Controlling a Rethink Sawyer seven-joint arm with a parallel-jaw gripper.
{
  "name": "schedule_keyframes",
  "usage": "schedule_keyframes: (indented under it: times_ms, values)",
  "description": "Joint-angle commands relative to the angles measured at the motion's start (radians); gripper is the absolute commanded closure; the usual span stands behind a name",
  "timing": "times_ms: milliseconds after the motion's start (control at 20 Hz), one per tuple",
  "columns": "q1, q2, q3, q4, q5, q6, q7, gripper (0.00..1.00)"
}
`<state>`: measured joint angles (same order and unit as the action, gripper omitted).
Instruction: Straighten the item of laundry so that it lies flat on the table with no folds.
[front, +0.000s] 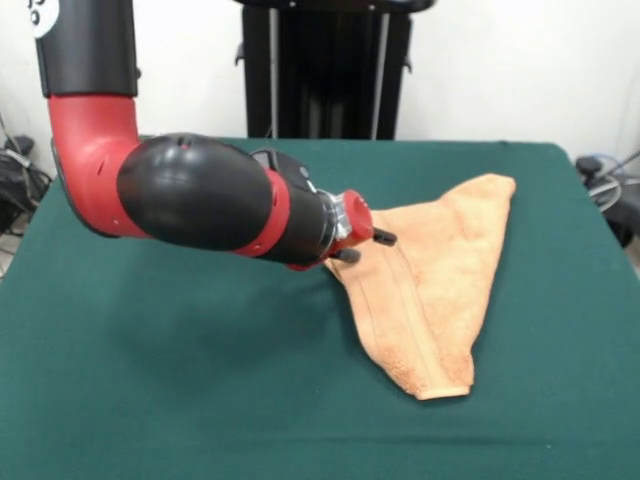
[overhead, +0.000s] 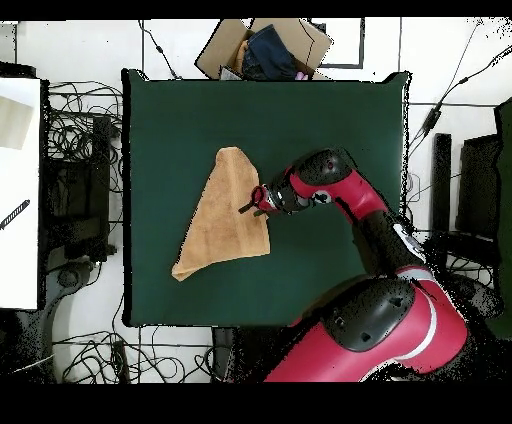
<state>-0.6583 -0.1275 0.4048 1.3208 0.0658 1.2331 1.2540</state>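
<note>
The item of laundry (front: 440, 290), a peach-orange towel, lies on the green table (front: 150, 380) folded over into a rough triangle, with a woven band running along the fold. In the overhead view the towel (overhead: 222, 220) sits left of the table's (overhead: 330, 120) middle. My gripper (front: 366, 247) reaches in at a slant, low at the towel's left edge, with its two black fingertips (front: 384, 238) spread apart, open. From overhead the gripper (overhead: 250, 202) is over the towel's right edge. Nothing looks pinched between the fingers.
A cardboard box (overhead: 265, 45) with dark cloth in it stands just off one table edge. A white surface (overhead: 20, 180) and tangled cables (overhead: 80, 130) lie beside the table. My bulky arm (front: 200, 195) hangs over the table's left half.
</note>
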Motion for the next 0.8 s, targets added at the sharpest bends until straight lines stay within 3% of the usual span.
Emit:
schedule_keyframes:
  times_ms: [50, 450, 800]
  values:
    - [-0.025, 0.043, 0.072, -0.078, -0.060, 0.081, -0.143, 0.00]
    - [-0.050, 0.048, 0.081, -0.076, -0.076, 0.090, -0.153, 0.00]
    - [-0.079, 0.038, 0.088, -0.013, -0.089, 0.039, -0.151, 0.00]
